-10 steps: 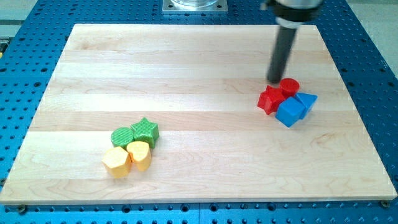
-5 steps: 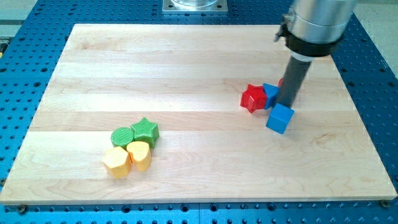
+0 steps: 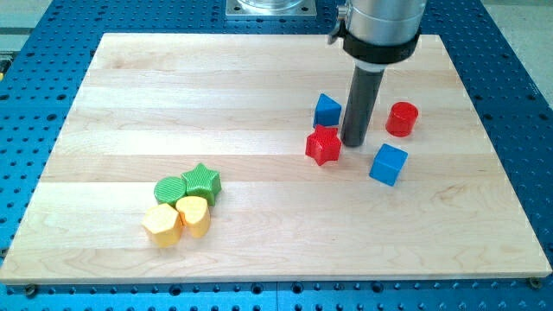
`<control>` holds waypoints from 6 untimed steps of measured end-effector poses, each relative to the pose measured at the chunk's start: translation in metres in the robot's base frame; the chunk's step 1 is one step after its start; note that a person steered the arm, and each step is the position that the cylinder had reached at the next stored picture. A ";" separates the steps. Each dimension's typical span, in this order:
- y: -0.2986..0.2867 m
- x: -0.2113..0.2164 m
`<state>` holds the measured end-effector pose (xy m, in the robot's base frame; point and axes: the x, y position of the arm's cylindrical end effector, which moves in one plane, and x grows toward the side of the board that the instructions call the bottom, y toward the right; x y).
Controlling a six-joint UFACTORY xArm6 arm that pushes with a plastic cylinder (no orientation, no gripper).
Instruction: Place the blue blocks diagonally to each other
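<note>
No lettering, label, brand mark, number or sign can be read anywhere in this scene: not on the pale wooden board (image 3: 259, 86), not on the perforated blue metal table (image 3: 518, 104) around it, and not on the coloured blocks or the arm's dark rod above them.

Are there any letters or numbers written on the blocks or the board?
None: no letters, numbers or signs show anywhere.
The blue blocks, red star, red cylinder, green and yellow blocks, and board are all plain.
My tip is plain too, beside the red star.
</note>
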<state>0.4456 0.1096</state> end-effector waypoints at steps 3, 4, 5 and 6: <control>-0.040 0.089; 0.035 0.091; 0.062 0.072; 0.052 0.050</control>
<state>0.4961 0.1615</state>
